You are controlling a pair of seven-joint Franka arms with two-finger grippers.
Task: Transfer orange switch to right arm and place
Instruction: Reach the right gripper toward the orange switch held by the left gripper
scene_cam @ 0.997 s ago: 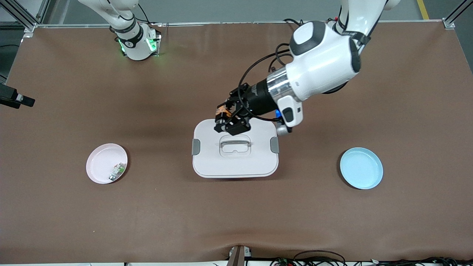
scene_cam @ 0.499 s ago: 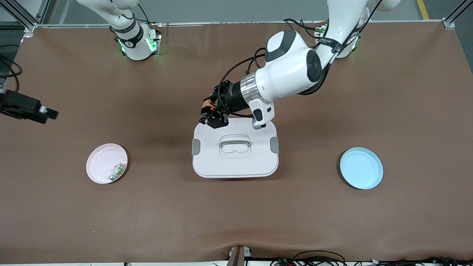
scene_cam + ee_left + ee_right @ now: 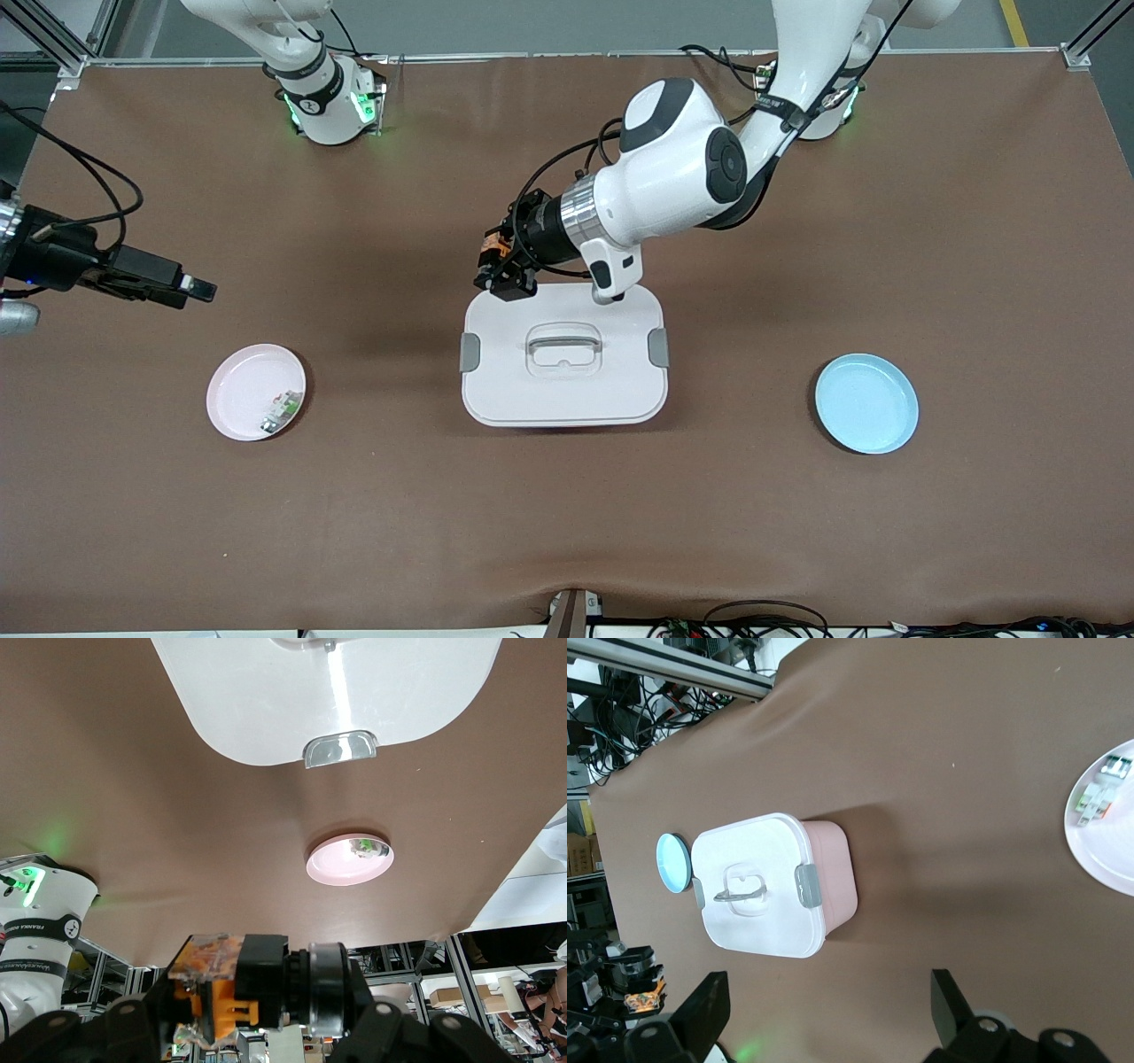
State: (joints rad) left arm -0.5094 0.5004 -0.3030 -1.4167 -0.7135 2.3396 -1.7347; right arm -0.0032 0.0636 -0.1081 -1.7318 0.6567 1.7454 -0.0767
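Risk, as I read it, lies in the handover: the left hand is clamped on the orange switch, holding it in the air over the edge of the lidded white box that lies toward the robots' bases. The right hand hangs with its fingers spread wide and nothing in them, over the desk near the pink plate. With so bulky a part, much is left for me to grab, but a skewed approach could knock it loose onto the lid.

occluded: orange switch base by left fingers | too small: part on pink plate
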